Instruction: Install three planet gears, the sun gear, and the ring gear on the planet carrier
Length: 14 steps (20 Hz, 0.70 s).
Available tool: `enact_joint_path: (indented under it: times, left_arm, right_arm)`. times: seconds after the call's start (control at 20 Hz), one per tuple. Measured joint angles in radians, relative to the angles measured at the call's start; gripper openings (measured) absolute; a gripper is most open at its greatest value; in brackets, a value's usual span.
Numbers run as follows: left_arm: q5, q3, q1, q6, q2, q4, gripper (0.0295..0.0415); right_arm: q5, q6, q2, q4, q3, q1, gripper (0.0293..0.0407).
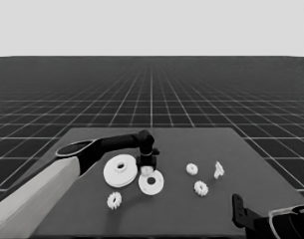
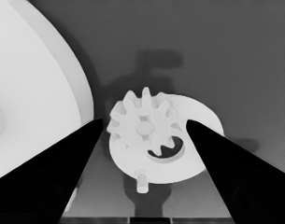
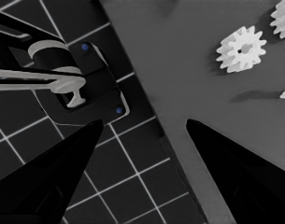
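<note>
We see the left gripper (image 1: 147,166), fingers spread, poised at centre frame over a small white toothed planet gear (image 2: 144,122) resting on the smaller flat white round part (image 1: 151,182), beside the larger one (image 1: 120,171). Only its wrist view shows the gear's teeth. The right gripper (image 3: 144,128), spread, waits lower right.
</note>
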Motion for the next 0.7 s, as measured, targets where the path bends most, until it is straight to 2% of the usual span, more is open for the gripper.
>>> enact_joint_path:
  times: [0.15, 0.5, 0.55, 0.6, 0.7]
  left_arm:
    - [0.062, 0.11, -0.113, -0.061, -0.036, -0.096, 0.0385]
    - [0.072, 0.12, -0.143, -0.066, -0.039, -0.125, 0.0385]
    - [0.1, 0.571, -0.126, -0.3, -0.277, -0.092, 0.0385]
    - [0.113, 0.786, -0.109, -0.364, -0.424, -0.077, 0.0385]
    - [0.119, 0.941, -0.092, -0.384, -0.547, -0.062, 0.0385]
  right_arm:
    - [0.0, 0.0, 0.0, 0.0, 0.0, 0.0, 0.0385]
    - [0.0, 0.0, 0.0, 0.0, 0.0, 0.0, 0.0385]
    - [0.0, 0.0, 0.0, 0.0, 0.0, 0.0, 0.0385]
    - [0.0, 0.0, 0.0, 0.0, 0.0, 0.0, 0.0385]
    - [0.0, 0.0, 0.0, 0.0, 0.0, 0.0, 0.0385]
